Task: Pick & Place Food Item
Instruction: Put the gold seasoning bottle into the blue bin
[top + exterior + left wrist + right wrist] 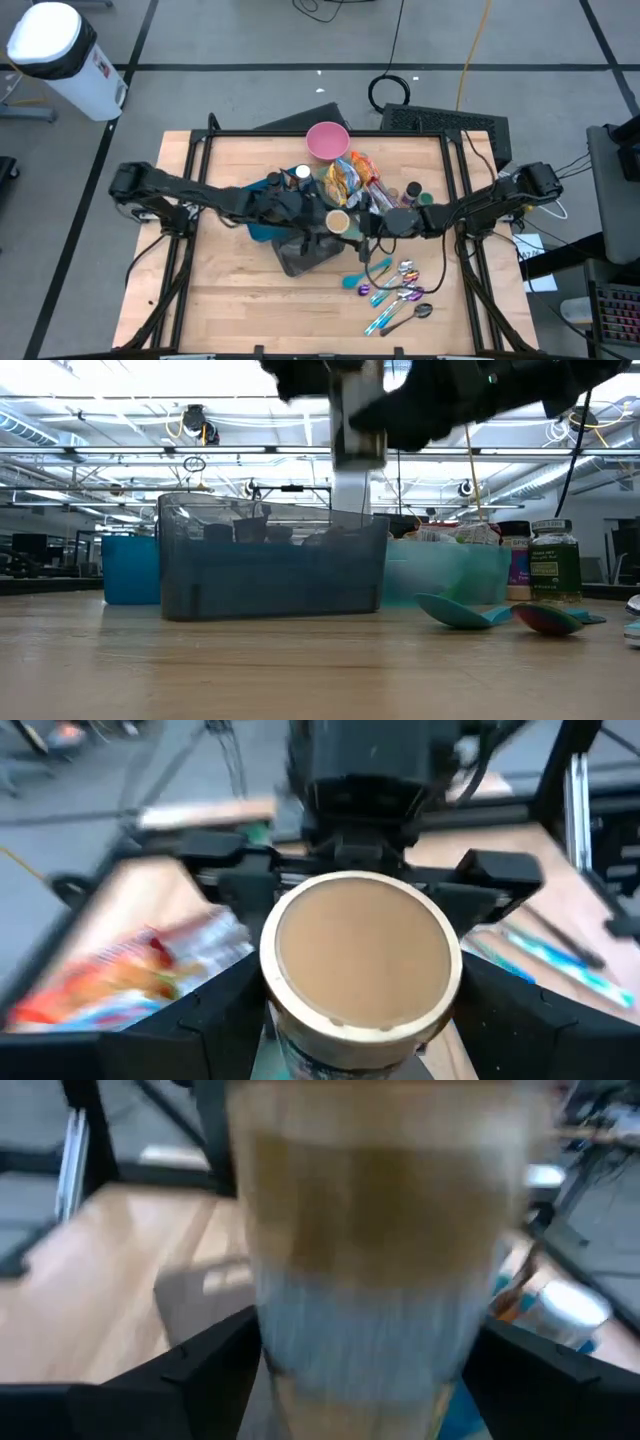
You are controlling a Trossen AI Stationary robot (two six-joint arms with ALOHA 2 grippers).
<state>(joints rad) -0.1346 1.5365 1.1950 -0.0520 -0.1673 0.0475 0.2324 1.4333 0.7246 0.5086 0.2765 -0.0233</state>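
A jar with a round tan lid [338, 221] stands upright in the air above the grey bin [300, 255], at the middle of the table. My left gripper [325, 220] is shut on it. In the left wrist view the lid [360, 960] faces the camera. My right gripper [362, 225] is open and comes level from the table's right side. Its fingers stand on either side of the jar [370, 1260]; I cannot tell whether they touch it. In the low view the jar [358, 420] hangs above the bin [270, 565]. My left gripper pinches the jar's body just below the lid [290, 1050] between its two fingers, one on each side. The fingers come slanting down from the table's left side. The jar stays upright, lid up, lifted clear of the bin and the table.
A blue bin [130, 568] stands left of and behind the grey one. A pink bowl [327, 139], snack bags [350, 178] and small jars [412, 190] lie at the far middle. Coloured spoons [395, 290] lie at the near right.
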